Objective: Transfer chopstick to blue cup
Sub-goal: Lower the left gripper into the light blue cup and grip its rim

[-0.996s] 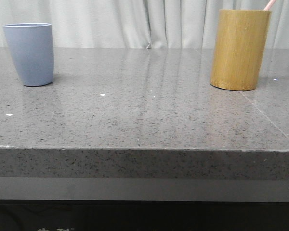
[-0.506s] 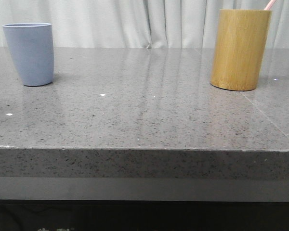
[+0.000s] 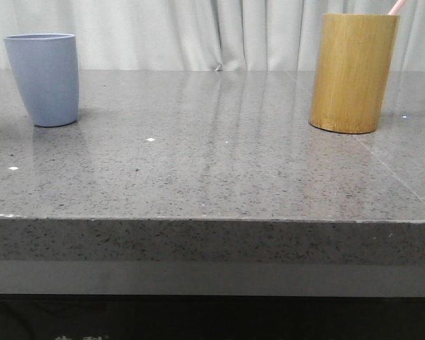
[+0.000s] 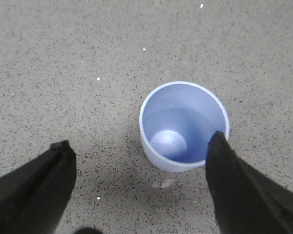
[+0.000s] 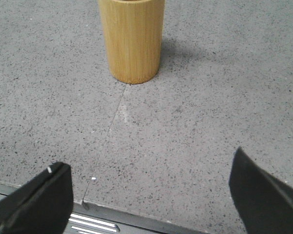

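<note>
Chopstick (image 3: pixel 397 6): only its pale pink tip shows, poking out of the tan bamboo holder (image 3: pixel 353 73) at the far right of the grey speckled bench (image 3: pixel 212 177). Nearest, the right claw (image 5: pixel 151 195) hangs wide, holding nothing, short of that holder. Left claw (image 4: pixel 141 183) is spread wide above the empty blue cup (image 3: pixel 43 79), which stands far left. Pale curtains (image 3: pixel 198 32) hang behind.

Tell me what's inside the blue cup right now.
Nothing: the left wrist view looks down into the blue cup and shows a bare bottom. The chopstick still pokes out of the bamboo holder; its lower part is hidden inside.
</note>
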You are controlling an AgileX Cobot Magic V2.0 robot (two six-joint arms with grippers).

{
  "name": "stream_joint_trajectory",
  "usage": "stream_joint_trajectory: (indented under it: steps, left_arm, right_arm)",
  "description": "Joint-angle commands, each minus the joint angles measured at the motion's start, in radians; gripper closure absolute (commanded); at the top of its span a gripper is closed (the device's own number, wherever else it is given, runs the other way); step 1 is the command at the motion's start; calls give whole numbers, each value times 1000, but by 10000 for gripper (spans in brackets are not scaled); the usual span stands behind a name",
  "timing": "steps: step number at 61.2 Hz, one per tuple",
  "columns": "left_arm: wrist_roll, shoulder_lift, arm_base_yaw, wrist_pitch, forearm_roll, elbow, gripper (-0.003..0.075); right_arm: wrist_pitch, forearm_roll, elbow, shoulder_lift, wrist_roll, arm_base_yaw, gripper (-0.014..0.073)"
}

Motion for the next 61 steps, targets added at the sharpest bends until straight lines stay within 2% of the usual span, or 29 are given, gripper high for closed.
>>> stream_joint_trajectory:
  steps: [1,20,36,50,61]
  left_arm:
    - [3,34,-4,20,2,-100,174]
    - [1,224,-21,118,44,-262,174]
    - [-19,333,-60,140,109,-334,193]
    - [-32,364,-60,151,123,-352,305]
    - [-32,365,-60,144,109,-352,489]
  right_arm:
    - [-78,11,-33,10,-12,3,-61]
    - [-76,11,-33,10,-12,3,-61]
    - [-67,11,-33,10,-12,3,-61]
    - [-66,11,-33,10,-12,3,-61]
    - [-65,11,-33,10,-12,3,-61]
